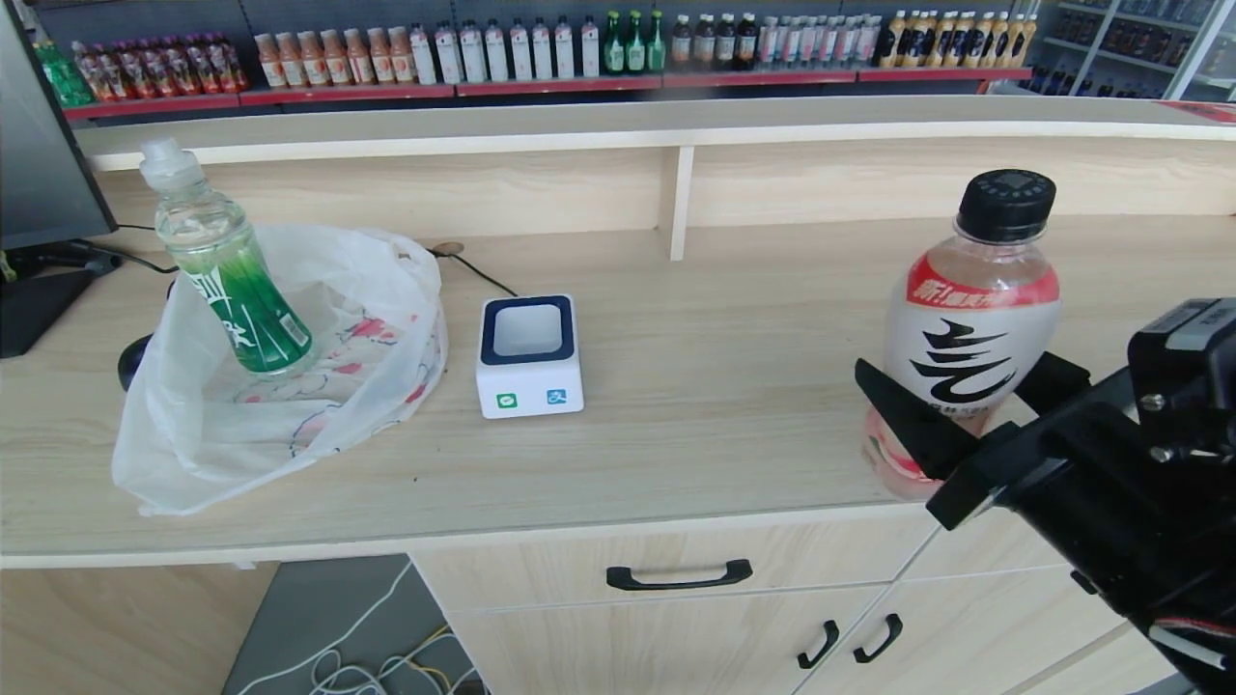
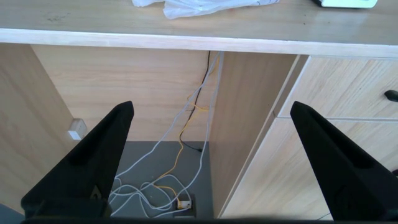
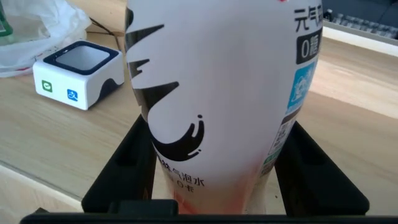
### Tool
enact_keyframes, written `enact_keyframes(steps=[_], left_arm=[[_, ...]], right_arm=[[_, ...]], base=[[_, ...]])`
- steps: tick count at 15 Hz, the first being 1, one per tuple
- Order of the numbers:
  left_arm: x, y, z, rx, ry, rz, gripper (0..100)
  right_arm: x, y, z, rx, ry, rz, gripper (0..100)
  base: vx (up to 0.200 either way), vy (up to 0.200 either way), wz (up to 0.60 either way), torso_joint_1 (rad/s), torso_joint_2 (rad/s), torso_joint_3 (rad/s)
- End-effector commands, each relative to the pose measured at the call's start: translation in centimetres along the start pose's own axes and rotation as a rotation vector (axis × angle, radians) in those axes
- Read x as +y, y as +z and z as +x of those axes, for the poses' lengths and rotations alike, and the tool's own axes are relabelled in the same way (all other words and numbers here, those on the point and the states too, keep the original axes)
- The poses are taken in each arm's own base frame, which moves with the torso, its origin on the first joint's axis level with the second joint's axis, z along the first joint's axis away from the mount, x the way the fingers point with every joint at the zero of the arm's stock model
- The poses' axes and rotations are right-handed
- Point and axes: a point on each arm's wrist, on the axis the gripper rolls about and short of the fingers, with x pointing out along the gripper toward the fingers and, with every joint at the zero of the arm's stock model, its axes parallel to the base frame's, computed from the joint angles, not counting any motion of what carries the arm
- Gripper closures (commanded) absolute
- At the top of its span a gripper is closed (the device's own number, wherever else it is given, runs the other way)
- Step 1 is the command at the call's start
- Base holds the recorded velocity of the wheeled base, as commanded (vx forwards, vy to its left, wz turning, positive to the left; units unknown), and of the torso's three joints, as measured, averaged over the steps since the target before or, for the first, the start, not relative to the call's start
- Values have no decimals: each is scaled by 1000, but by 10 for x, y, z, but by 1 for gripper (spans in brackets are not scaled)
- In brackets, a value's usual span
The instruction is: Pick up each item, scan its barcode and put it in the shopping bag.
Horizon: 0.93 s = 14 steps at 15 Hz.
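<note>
A clear bottle with a white label and black cap point(image 1: 970, 328) is held upright near the counter's front edge at the right. My right gripper point(image 1: 951, 372) grips it, one finger on each side of its lower half; the bottle's label point(image 3: 217, 93) sits between the fingers point(image 3: 134, 162). A white scanner box point(image 1: 529, 355) sits mid-counter, also seen as the scanner point(image 3: 78, 71). Left of it lies a white plastic shopping bag point(image 1: 367, 319) with a green-labelled bottle point(image 1: 237, 280) leaning inside. My left gripper point(image 2: 211, 112) hangs open and empty below the counter's front edge.
A dark monitor point(image 1: 39, 164) stands at the counter's far left, with a cable running to the scanner. A raised wooden ledge with a divider point(image 1: 681, 198) closes off the back. Drawers with black handles point(image 1: 679, 576) are under the counter; loose cables point(image 2: 180, 155) lie in the open recess.
</note>
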Motion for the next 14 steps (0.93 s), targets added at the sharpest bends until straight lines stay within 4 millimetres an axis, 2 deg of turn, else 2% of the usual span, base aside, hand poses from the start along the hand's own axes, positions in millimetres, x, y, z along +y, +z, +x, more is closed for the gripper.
enact_keyframes(steps=[1, 4, 6, 9, 12, 13, 14], left_arm=[[0, 0, 0, -1, 0, 0, 0], [0, 0, 0, -1, 0, 0, 0], [0, 0, 0, -1, 0, 0, 0], [0, 0, 0, -1, 0, 0, 0], [0, 0, 0, -1, 0, 0, 0], [0, 0, 0, -1, 0, 0, 0], [0, 0, 0, -1, 0, 0, 0]], right_arm=[[5, 0, -6, 2, 34, 9, 100], [26, -4, -25, 21, 164, 39, 100], [27, -5, -35, 24, 196, 57, 100], [41, 11, -39, -38, 277, 92, 100], [64, 12, -14, -36, 297, 68, 100], [79, 19, -5, -67, 323, 50, 100], [97, 27, -6, -101, 376, 29, 100]], base=[[0, 0, 0, 0, 0, 0], [0, 0, 0, 0, 0, 0], [0, 0, 0, 0, 0, 0], [0, 0, 0, 0, 0, 0], [0, 0, 0, 0, 0, 0], [0, 0, 0, 0, 0, 0], [0, 0, 0, 0, 0, 0]])
